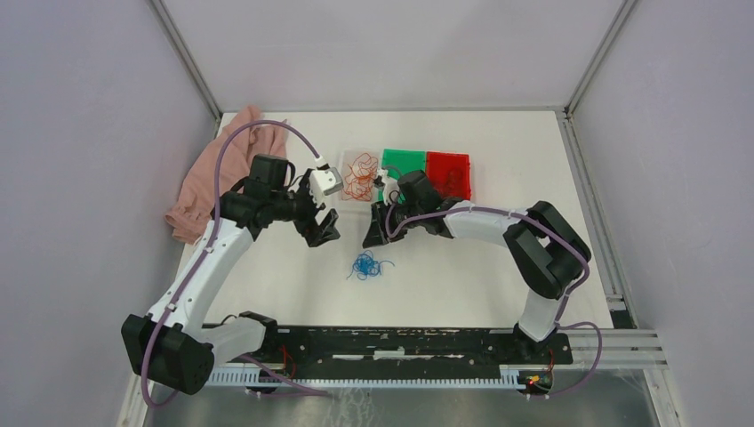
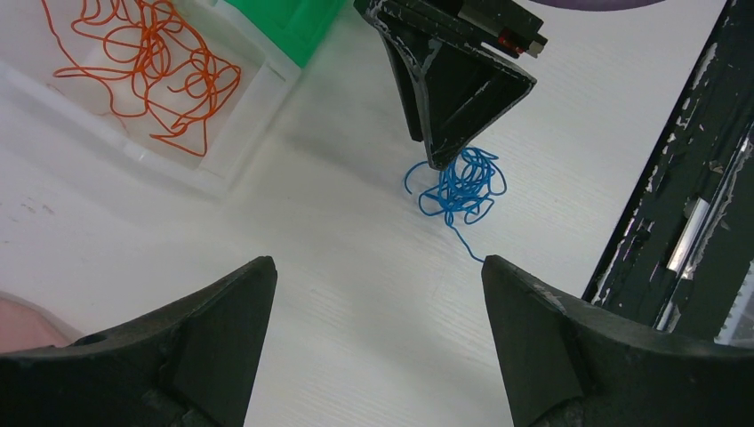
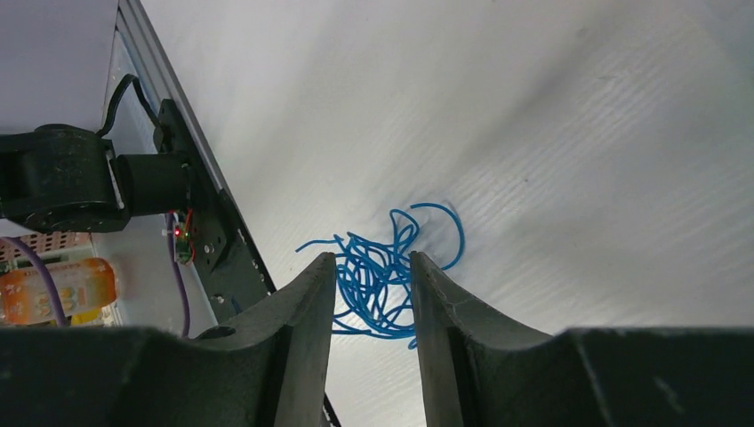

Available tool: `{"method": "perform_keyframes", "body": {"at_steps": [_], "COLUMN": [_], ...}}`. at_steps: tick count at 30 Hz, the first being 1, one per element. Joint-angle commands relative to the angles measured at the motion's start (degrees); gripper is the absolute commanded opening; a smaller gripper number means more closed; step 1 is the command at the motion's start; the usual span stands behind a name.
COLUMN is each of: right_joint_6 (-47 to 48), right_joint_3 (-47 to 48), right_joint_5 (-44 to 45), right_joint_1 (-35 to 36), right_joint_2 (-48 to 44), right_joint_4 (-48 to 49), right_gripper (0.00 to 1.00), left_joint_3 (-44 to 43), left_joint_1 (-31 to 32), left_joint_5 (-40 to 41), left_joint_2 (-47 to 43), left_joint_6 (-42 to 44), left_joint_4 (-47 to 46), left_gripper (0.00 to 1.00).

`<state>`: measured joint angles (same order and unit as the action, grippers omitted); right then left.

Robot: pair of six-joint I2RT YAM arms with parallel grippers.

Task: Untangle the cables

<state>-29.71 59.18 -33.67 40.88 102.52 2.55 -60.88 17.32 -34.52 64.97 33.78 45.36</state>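
Our right gripper (image 3: 372, 262) half-open, empty, over tangled thin blue wires (image 2: 464, 187); left gripper (image 2: 375, 267) wide open, empty. Best we pinch one outer loop.

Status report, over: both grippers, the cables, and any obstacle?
Left gripper wide open, empty. Right gripper slightly open above blue cables, not gripping. Tangle on table; orange cables in clear tray. Nothing in the way.

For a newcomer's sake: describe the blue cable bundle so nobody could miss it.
On the white table, look midway between the black base rail and the clear tray. There lies the blue cable bundle, a small knot of thin curly wire. Unlike the orange cables in that tray, it is blue and on bare tabletop.
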Motion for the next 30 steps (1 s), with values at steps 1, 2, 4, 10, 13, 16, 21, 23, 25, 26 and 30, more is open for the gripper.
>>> {"method": "perform_keyframes", "body": {"at_steps": [1,2,4,10,13,16,21,23,25,26,30], "right_joint_6": [1.1,1.2,1.5,3.2,3.9,3.9,4.3,3.9,3.0,2.2,-2.2], "right_joint_3": [2.9,2.9,2.8,2.9,3.2,3.5,3.9,3.8,3.1,2.6,1.1], "right_joint_5": [-5.6,-5.8,-5.9,-5.0,-4.9,-6.1,-6.0,-6.1,-6.2,-6.5,-6.4], "right_joint_1": [0.4,0.4,0.4,0.5,0.5,0.6,0.5,0.5,0.5,0.5,0.8], "right_joint_2": [1.0,1.1,1.0,0.9,0.7,0.5,0.5,0.4,-0.5,-1.2,-6.4], "right_joint_4": [1.4,1.1,0.7,-2.3,-3.3,-3.4,-3.3,-2.5,-0.6,0.8,5.4], "right_gripper": [0.42,0.42,0.40,0.35,0.32,0.30,0.21,0.10,0.01,0.00,0.00], "left_joint_3": [-2.0,-2.3,-2.5,-2.5,-2.7,-3.1,-4.0,-4.2,-4.0,-3.6,0.0], "left_joint_1": [-0.3,-0.3,-0.3,-0.3,-0.3,-0.3,-0.3,-0.3,-0.3,-0.3,-0.3], "left_joint_5": [-2.7,-2.7,-2.7,-2.5,-2.7,-3.0,-3.3,-3.3,-3.4,-3.5,-6.2], "left_joint_2": [-1.4,-1.4,-1.4,-1.8,-2.0,-2.2,-2.2,-2.4,-2.7,-3.0,-5.4], "left_joint_6": [1.8,1.7,1.7,1.8,1.6,1.3,1.6,1.6,1.6,1.6,-0.6], "left_joint_4": [-0.6,-0.6,-0.6,-0.6,-0.6,-0.5,0.4,0.6,0.7,0.7,0.5], "left_gripper": [0.93,0.93,0.93,0.92,0.92,0.92,0.92,0.92,0.92,0.92,0.92]}}
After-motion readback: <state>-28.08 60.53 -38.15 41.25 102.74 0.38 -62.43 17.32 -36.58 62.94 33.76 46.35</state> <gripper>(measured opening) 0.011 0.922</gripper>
